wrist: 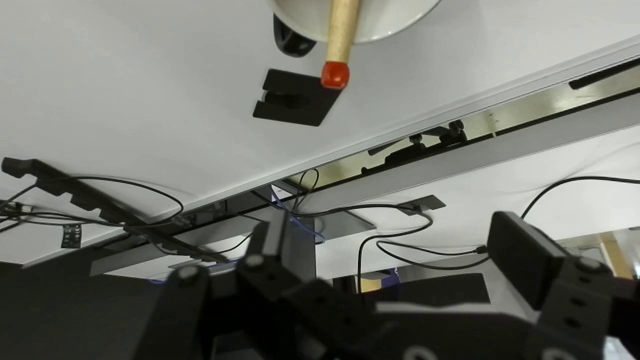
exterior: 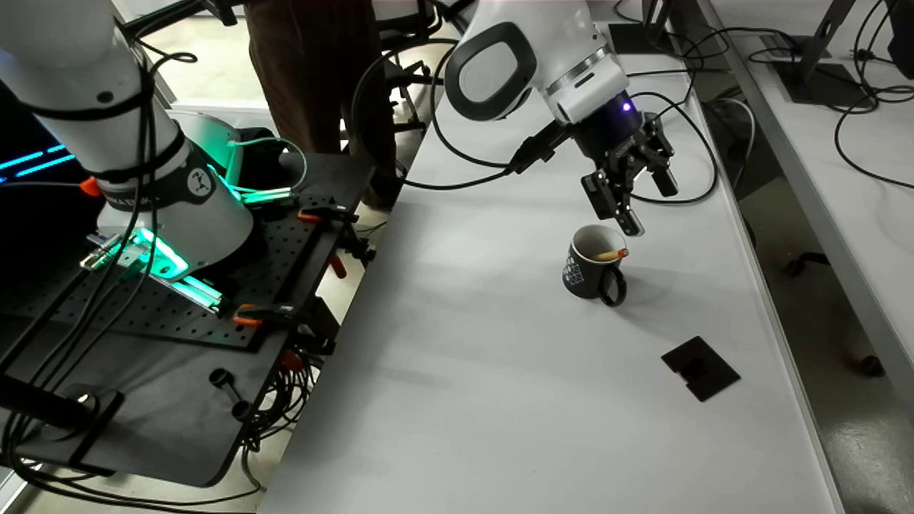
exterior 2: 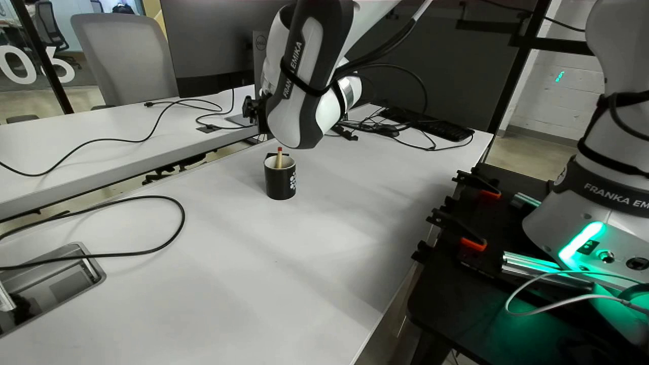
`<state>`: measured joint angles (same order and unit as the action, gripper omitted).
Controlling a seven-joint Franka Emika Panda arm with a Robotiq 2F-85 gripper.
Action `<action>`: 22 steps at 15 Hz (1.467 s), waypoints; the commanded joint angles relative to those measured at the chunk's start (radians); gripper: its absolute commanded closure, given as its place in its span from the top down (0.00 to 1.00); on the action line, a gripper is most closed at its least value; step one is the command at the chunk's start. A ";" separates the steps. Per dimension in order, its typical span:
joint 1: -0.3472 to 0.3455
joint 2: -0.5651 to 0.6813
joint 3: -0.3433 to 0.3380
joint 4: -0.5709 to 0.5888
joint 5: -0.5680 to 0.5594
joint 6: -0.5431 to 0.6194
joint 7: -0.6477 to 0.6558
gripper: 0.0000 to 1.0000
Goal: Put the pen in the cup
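- White desk (exterior: pixel 464 371): one long edge beside the robot's stand (exterior: pixel 164 435), the opposite long edge along a gap to a second desk (exterior: pixel 850 207). Work sits nearer that opposite edge.
- Robot arm (exterior: pixel 550 43): reaches over from the stand side, wrist tilted. Judged step: backing off after placing. Best route: up and back first, sideways swing toward an edge only afterwards.
- Gripper (wrist: pixel 392 232): fingers (wrist: pixel 520 260) wide apart, nothing between them. Hold them spread through the retreat; pinching early risks a snag.
- Cup (exterior: pixel 591 271), a black mug: upright, nearer the opposite long edge than the stand edge; gripper above and beside it, no contact visible. Avoid brushing rim (wrist: pixel 400 30) or handle (wrist: pixel 295 46); a nudge would likely shift it.
- Flat black piece (exterior: pixel 703 368): apart from the cup, even nearer the opposite long edge; leave alone.
- Pen (wrist: pixel 342 37): inside the cup, leaning, red end (wrist: pixel 335 76) above the rim; lower end hidden. Goal looks met; recheck once the arm is away before calling it done.
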<state>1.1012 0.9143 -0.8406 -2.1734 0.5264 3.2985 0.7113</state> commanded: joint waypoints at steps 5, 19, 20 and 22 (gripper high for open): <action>0.016 -0.006 -0.024 -0.001 0.003 -0.015 -0.044 1.00; -0.029 -0.264 0.013 -0.095 -0.184 0.160 -0.447 1.00; -0.077 -0.307 0.065 -0.104 -0.213 0.209 -0.478 1.00; -0.143 -0.367 0.134 -0.053 -0.241 0.178 -0.535 1.00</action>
<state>1.0646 0.7033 -0.8134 -2.2364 0.3483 3.4777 0.2931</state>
